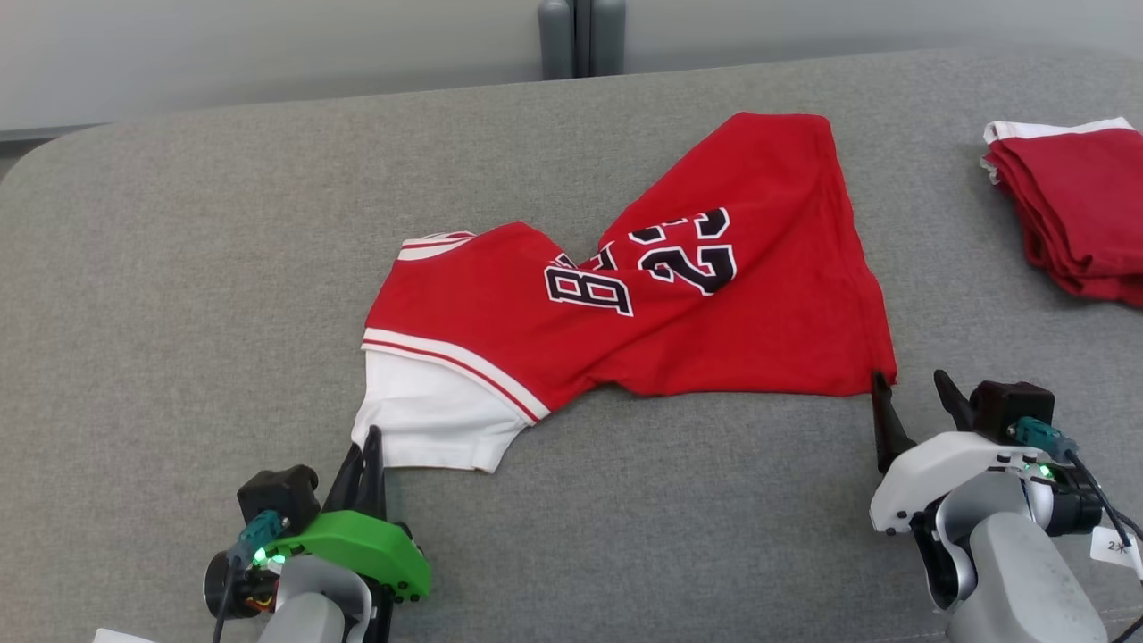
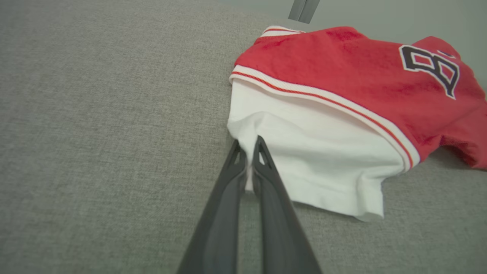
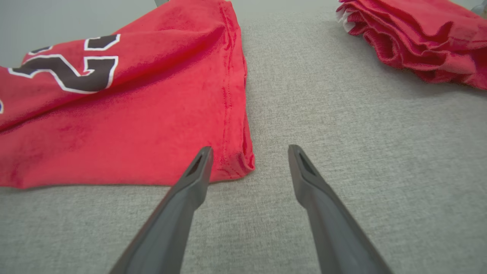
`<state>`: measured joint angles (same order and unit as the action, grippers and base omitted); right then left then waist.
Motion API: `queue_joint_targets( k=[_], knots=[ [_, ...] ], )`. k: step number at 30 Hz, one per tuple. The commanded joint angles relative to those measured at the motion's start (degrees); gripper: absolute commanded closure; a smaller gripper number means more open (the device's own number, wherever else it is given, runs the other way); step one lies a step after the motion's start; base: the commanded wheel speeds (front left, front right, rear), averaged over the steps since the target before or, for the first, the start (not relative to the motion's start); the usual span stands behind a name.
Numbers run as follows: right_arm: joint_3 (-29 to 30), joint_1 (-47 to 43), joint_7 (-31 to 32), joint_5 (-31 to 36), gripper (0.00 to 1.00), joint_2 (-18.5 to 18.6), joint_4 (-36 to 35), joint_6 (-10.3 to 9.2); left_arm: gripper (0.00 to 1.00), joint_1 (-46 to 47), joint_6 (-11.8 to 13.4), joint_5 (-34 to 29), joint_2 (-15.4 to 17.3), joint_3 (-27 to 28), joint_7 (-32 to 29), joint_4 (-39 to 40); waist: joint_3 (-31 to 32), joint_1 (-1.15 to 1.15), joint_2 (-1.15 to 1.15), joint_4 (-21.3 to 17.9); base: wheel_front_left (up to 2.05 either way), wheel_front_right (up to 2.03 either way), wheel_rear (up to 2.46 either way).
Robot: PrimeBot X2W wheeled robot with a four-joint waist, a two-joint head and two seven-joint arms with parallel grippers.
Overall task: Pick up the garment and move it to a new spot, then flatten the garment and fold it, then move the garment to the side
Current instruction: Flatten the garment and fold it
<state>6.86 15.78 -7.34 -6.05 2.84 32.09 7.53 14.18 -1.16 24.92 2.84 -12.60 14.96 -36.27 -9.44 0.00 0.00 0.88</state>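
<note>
A red jersey-style garment with black-and-white numbers and a white sleeve lies rumpled and twisted across the middle of the grey surface. My left gripper is shut on the near corner of the white sleeve, with a sliver of white cloth pinched between the fingertips in the left wrist view. My right gripper stands open at the garment's near right corner; its left finger overlaps the red hem, its right finger is over bare surface.
A stack of folded red cloth with a white edge lies at the right edge of the grey padded surface. A grey post stands behind the surface's far edge. A white tag hangs by the right arm.
</note>
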Motion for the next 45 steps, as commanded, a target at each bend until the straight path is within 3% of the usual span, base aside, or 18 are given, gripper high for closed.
queue_joint_targets(
  k=[1, 8, 9, 12, 19, 27, 33, 39, 45],
  knots=[
    [0.68, 1.70, 0.69, 0.61, 0.00, 0.14, 1.57, -0.09, 1.00, 0.62, 0.27, -0.08, 0.14, -0.05, 0.26, 0.88, -0.95, 0.00, 0.00, 1.14, 0.00, 0.00, 0.00],
    [1.63, 6.69, 4.85, 1.49, 0.02, 0.10, 10.53, -0.09, 1.00, -0.58, 1.04, 0.44, 0.14, -1.09, 0.23, 4.31, -1.67, 0.00, 0.00, 2.46, 0.00, 0.00, 0.00],
    [1.51, 6.91, 5.16, 1.13, 0.45, 0.06, 11.42, -0.09, 1.00, -0.73, 1.04, 0.45, 0.14, -1.19, 0.23, 4.74, -1.64, 0.00, 0.00, 2.52, 0.00, 0.00, 0.00],
    [1.04, 7.51, 4.84, 0.11, 1.00, 0.02, 12.68, -0.09, 1.00, -0.75, 1.23, 0.19, 0.14, -1.34, 0.24, 6.06, -1.32, 0.00, 0.00, 2.40, 0.00, 0.00, 0.00],
    [-2.48, 8.48, 0.03, -3.96, 1.00, 0.12, 9.70, -0.09, 1.00, 0.11, 0.88, -1.88, 0.38, -0.65, 0.24, 11.01, 1.58, 0.00, 0.00, 0.64, 0.00, 0.00, 0.00],
    [-4.36, 4.01, -3.98, -6.73, 1.00, 0.93, -2.84, -0.09, 1.00, -0.20, 1.13, -4.11, 2.61, 0.23, 0.24, 22.52, 8.07, 0.00, 0.00, -1.68, 0.00, 0.00, 0.00],
    [-2.33, -2.03, -3.17, -6.88, 1.00, 1.04, -23.33, -0.09, 1.00, -1.06, 2.50, -6.26, 6.02, 1.00, -1.69, 38.36, 11.34, 0.00, 0.00, -3.46, 0.00, 0.00, 0.00],
    [-0.02, -7.51, 1.53, -5.33, 1.00, 0.58, -46.83, -0.09, 1.00, 1.55, 4.21, -9.98, 10.71, 2.74, -6.62, 57.03, 12.25, 0.00, 0.00, -4.83, 0.00, 0.00, 0.00],
    [2.76, -9.65, 5.28, -4.04, 1.00, 0.35, -64.39, -0.09, 1.00, 7.05, 3.70, -13.38, 15.42, 4.38, -13.04, 71.98, 11.59, 0.00, 0.00, -5.84, 0.00, 0.00, 0.00]
  ],
)
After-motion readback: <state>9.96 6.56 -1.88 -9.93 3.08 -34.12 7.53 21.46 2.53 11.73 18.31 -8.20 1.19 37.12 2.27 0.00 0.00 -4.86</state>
